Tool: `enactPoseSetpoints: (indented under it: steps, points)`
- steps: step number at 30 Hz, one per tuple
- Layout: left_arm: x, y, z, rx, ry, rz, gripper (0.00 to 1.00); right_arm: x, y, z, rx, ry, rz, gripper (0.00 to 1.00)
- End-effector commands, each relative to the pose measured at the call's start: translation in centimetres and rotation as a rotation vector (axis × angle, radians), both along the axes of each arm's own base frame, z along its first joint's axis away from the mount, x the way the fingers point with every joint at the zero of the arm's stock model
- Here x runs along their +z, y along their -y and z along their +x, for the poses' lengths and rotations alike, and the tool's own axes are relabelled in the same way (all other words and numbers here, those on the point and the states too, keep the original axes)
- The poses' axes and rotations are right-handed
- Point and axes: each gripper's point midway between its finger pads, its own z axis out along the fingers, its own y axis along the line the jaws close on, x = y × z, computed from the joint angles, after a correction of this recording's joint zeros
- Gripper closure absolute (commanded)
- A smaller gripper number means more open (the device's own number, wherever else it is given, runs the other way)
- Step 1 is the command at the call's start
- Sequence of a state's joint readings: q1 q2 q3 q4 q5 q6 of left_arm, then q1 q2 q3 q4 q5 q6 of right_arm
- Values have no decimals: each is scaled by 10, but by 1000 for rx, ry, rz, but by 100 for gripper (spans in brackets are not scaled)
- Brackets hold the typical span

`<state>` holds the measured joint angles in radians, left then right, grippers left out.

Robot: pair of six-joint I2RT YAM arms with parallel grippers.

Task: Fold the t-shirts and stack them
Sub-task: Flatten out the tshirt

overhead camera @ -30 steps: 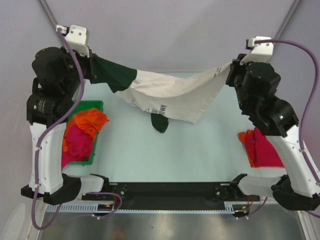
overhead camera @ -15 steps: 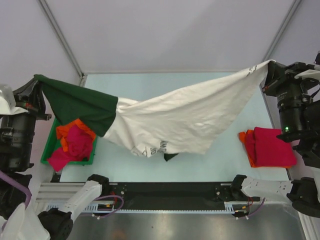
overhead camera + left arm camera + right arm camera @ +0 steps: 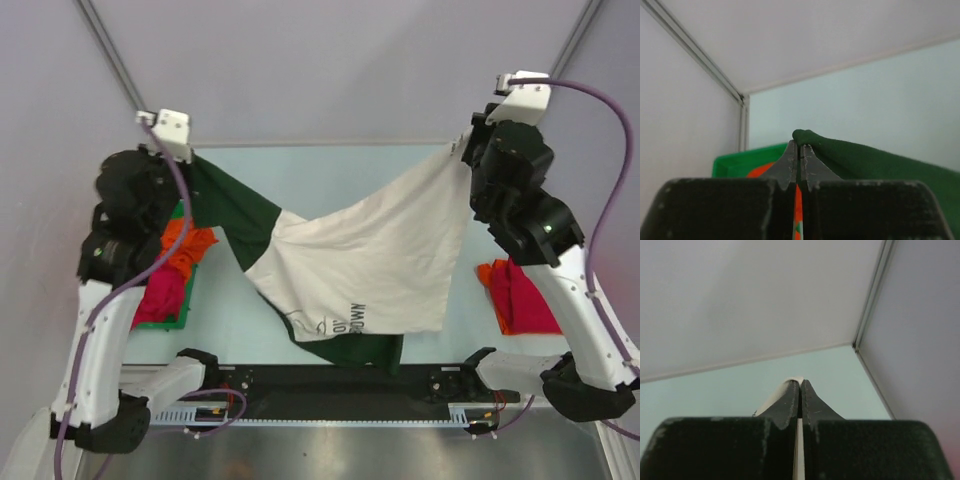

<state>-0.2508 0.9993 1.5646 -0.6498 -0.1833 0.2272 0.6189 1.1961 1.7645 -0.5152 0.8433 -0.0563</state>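
Pinching tee [image 3: 370, 260]: left gripper [image 3: 799, 146] on green sleeve [image 3: 225, 205], right gripper [image 3: 800, 382] on cream corner [image 3: 450, 160]. Left arm lowered; tee sags, likely ready for laying.

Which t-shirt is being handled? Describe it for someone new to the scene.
Above the middle of the pale table, a t-shirt hangs stretched: the left gripper pinches its dark green part, the right gripper its cream edge. Unlike the plain tees in the green bin and the folded stack, it is two-coloured with printed lettering.

The left arm [image 3: 105, 310] hides most of the bin [image 3: 165, 323]; the right arm [image 3: 578, 305] covers part of the stack [image 3: 525, 297]; the tee [image 3: 370, 250] has a mostly illegible print [image 3: 345, 322].
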Motion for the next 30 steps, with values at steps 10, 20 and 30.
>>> enactPoseSetpoints:
  steps: [10, 20, 30]
  points:
    - [-161, 20, 93, 23, -267, 39, 100, -150, -23, 119, 7, -234, 67, 100]
    - [-203, 23, 113, 32, -334, 75, 100, -207, -45, 161, 22, -320, 55, 100]
    - [-220, 21, 127, 64, -355, 88, 100, -213, -34, 192, -16, -319, 62, 100]
